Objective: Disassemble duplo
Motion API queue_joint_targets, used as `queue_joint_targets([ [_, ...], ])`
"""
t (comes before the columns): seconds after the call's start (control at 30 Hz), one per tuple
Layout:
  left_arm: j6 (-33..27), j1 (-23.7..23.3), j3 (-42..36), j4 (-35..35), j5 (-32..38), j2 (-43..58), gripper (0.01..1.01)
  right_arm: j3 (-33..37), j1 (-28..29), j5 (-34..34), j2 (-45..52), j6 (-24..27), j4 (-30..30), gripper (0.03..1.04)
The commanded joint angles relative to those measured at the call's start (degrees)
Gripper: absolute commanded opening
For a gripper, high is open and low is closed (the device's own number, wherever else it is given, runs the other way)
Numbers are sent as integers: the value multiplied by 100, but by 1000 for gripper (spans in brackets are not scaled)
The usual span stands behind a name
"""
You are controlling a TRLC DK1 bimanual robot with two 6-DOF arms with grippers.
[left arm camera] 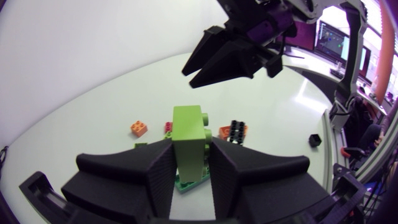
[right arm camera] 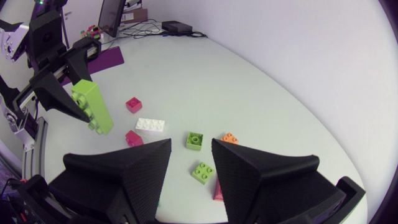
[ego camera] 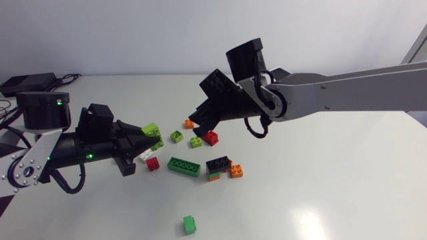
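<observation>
Left hand (left arm camera: 189, 155) is pinching the lime duplo piece (left arm camera: 188, 134) from 2 sides, holding it off the counter (ego camera: 320, 193). Right hand (ego camera: 198, 119) is hovering spread and empty near that piece, so I'd be keeping it clear while the left lowers the piece to the counter. White brick (ego camera: 146, 155), red brick (ego camera: 211, 138) and long green plate (ego camera: 183, 167) are lying loose near the lime piece, maybe crowding the drop.
</observation>
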State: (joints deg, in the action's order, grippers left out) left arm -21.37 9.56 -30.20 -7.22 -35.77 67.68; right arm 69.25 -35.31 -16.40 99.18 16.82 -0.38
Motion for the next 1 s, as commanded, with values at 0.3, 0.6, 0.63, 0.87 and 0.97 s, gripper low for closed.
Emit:
queue_joint_targets([
  [0.3, -289, 925, 119, -772, 2329, 1239, 205, 123, -20, 50, 216, 137, -129, 497],
  [0.6, -483, 1021, -136, -798, 3076, 2162, 315, 97, -64, 357, 251, 419, -155, 495],
  [0.63, -500, 1021, -197, -737, 3129, 2302, 323, 88, -73, 357, 251, 436, -164, 495],
  [0.87, -562, 1021, -320, -605, 3243, 2575, 403, 71, -143, 375, 234, 542, -225, 495],
  [0.97, -553, 1004, -320, -605, 3243, 2575, 441, 71, -152, 392, 216, 577, -252, 495],
])
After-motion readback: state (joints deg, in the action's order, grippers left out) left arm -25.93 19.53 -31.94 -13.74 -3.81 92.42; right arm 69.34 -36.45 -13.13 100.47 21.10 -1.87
